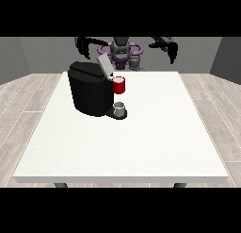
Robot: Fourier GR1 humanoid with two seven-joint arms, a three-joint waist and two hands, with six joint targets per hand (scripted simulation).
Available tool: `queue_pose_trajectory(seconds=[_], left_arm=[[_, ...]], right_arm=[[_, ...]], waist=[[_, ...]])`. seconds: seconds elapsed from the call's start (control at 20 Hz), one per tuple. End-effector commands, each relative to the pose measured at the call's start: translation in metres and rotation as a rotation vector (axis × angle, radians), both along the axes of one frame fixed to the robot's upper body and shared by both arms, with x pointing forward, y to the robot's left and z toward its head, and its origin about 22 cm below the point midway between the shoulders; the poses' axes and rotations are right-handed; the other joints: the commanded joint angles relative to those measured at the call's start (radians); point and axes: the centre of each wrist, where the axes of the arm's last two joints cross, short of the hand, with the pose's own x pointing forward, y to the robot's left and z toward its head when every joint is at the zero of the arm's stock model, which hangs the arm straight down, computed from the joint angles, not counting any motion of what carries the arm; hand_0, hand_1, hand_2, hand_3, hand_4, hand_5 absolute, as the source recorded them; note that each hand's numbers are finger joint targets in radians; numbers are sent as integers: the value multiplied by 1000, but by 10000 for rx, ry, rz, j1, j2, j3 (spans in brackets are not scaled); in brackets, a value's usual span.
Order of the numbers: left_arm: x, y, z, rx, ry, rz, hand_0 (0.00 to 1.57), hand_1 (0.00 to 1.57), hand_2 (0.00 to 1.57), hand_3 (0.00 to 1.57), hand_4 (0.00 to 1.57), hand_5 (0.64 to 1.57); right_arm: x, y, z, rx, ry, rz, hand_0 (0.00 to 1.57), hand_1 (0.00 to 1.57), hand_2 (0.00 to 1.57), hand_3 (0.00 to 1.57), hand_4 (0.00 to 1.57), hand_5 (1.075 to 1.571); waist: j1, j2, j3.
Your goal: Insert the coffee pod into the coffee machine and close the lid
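Note:
The black coffee machine (89,93) stands on the left half of the white table (155,133), its grey lid (104,65) tilted up and open. A red thing at the machine (119,85) sits at its front top. A small grey thing (120,108) rests on the machine's base below it. Another grey thing (135,62) shows at the table's far edge by the robot's body; I cannot tell whether either is the pod. The hand at the view's left (84,44) and the hand at the view's right (169,49) hang raised behind the far edge, fingers relaxed, holding nothing.
The table's front edge (122,179) runs across the lower view. Wooden floor surrounds the table on both sides. The robot's torso (120,50) is behind the far edge, between the two hands.

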Motion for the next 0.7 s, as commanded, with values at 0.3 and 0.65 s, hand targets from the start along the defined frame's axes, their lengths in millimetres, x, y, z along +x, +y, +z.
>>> queue_pose_trajectory(seconds=[0.3,0.65], left_arm=[[-14,23,12,139,-607,615,0,0,0,0,0,1571],[-26,14,8,36,-362,806,0,0,0,0,0,1571]], right_arm=[[21,18,-1,-252,67,709,0,0,0,0,0,1571],[34,32,10,-594,232,869,0,0,0,0,0,1571]], waist=[[-446,755,-3],[-364,499,-3]])
